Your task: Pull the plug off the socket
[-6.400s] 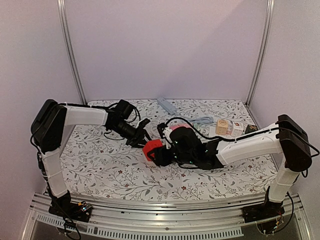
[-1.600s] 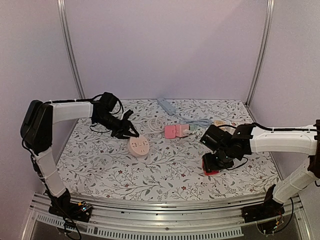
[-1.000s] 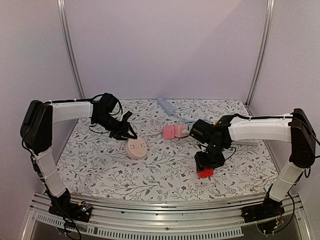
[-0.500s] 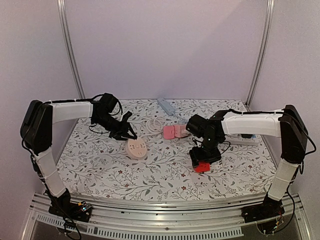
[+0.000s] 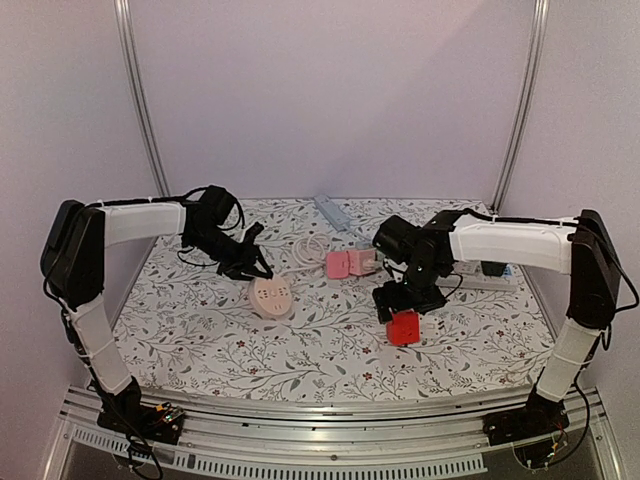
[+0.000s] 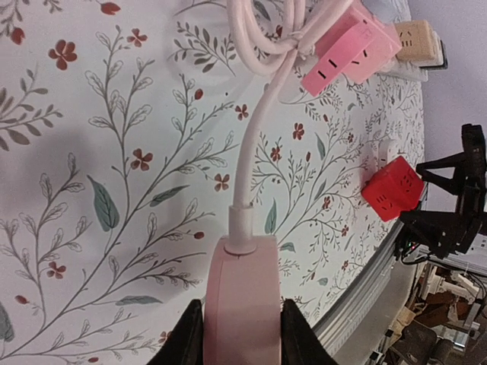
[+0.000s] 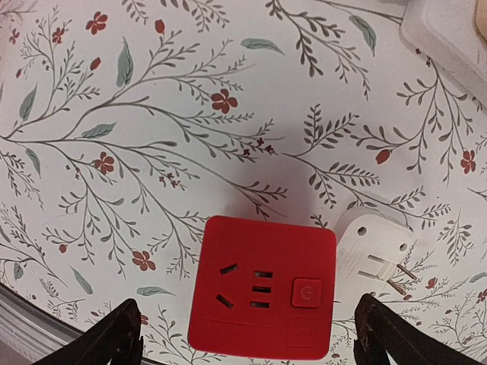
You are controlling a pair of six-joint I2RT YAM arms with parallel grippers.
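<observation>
Right gripper [image 7: 251, 342] hovers with jaws wide apart over red cube socket [image 7: 262, 293], right of centre. White plug [image 7: 373, 255] touches its side, prongs bare. Left gripper [image 6: 240, 338] is clamped on pink round socket [image 5: 272, 298]. Best to lift straight up, nudging neither.

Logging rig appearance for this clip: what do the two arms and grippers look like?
Left arm and right arm: white link shells, black joints and shoulder housings, black cables looped near the wrists. Left gripper and right gripper: black, two plain fingers each.
</observation>
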